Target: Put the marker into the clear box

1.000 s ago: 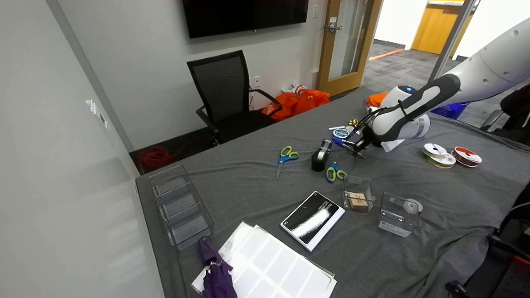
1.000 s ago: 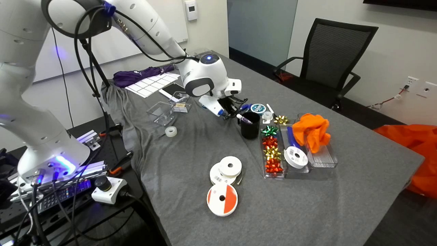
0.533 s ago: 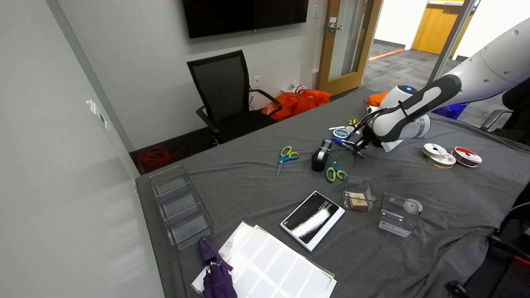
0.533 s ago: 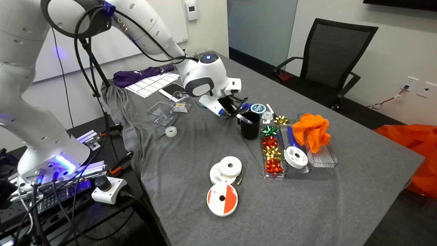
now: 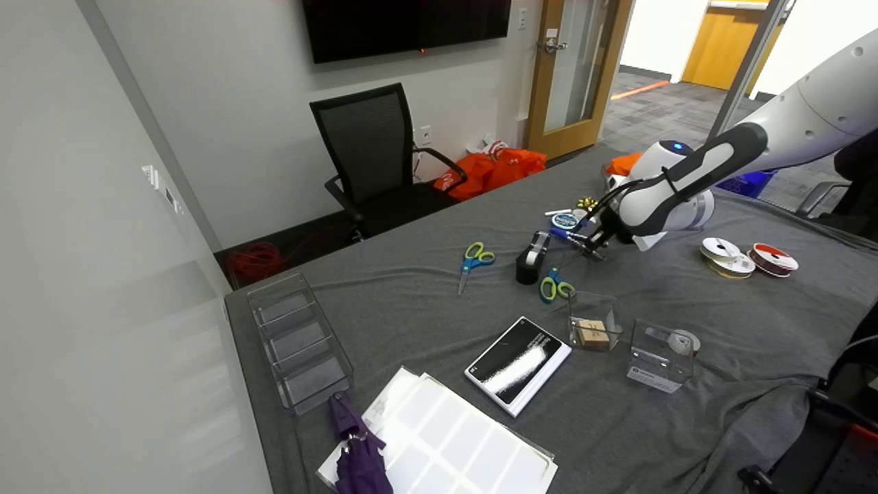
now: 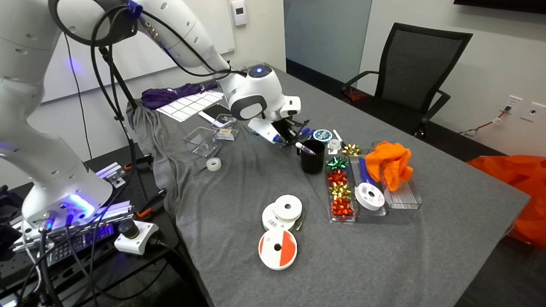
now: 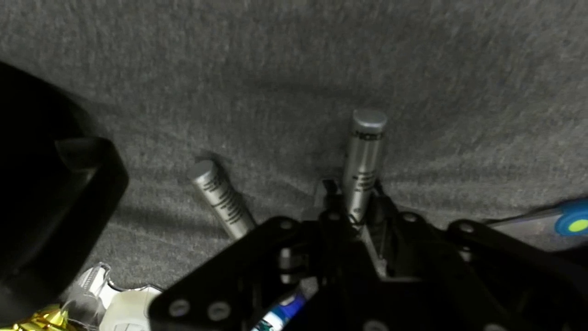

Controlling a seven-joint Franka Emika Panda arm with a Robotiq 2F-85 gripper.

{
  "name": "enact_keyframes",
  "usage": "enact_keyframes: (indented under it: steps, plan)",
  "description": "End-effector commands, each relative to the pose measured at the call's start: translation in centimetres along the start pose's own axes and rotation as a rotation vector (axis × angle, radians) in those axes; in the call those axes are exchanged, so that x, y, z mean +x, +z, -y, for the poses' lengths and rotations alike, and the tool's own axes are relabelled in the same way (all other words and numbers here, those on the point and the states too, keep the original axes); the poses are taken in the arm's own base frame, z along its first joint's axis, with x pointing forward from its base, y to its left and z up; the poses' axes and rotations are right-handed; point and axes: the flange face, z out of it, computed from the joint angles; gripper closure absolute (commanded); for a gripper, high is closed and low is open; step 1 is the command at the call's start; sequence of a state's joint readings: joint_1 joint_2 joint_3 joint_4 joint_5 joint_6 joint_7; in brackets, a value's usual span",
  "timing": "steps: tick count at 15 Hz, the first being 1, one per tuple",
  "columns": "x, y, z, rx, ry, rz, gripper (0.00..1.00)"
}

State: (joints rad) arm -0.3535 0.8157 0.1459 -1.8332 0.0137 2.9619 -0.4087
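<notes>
A silver-bodied marker [image 7: 366, 149] stands between my fingers in the wrist view, and my gripper [image 7: 356, 195] is shut on it, low over the grey cloth. Its other end is hidden by the fingers. A second silver marker [image 7: 223, 200] lies on the cloth beside the gripper, with a blue part [image 7: 287, 310] showing behind the linkage. The gripper [image 5: 594, 241] is small and dark in both exterior views. A small clear box [image 5: 575, 319] holds a wooden block. Another clear box [image 5: 658, 360] stands beside it; both also show in an exterior view [image 6: 201, 143].
A black mug [image 6: 312, 162] with a white-and-purple marker stands close to the gripper. A tape dispenser [image 5: 531, 259] and scissors [image 5: 554, 285] lie between gripper and boxes. A white box [image 5: 519, 363], a clear divided tray [image 5: 300, 343] and ribbon spools [image 6: 277, 249] are on the table.
The arm has shifted very slightly up in the last half second. The boxes and the other things on the table have not moved.
</notes>
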Motion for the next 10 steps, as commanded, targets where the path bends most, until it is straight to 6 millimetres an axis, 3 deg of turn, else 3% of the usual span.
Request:
enact_keyframes:
  steps: [1,10]
  plan:
    - [-0.9,-1.8,0.0,0.009,-0.02,0.018,0.96]
    - [-2.3,-6.0,0.5,0.02,-0.042,0.047,0.96]
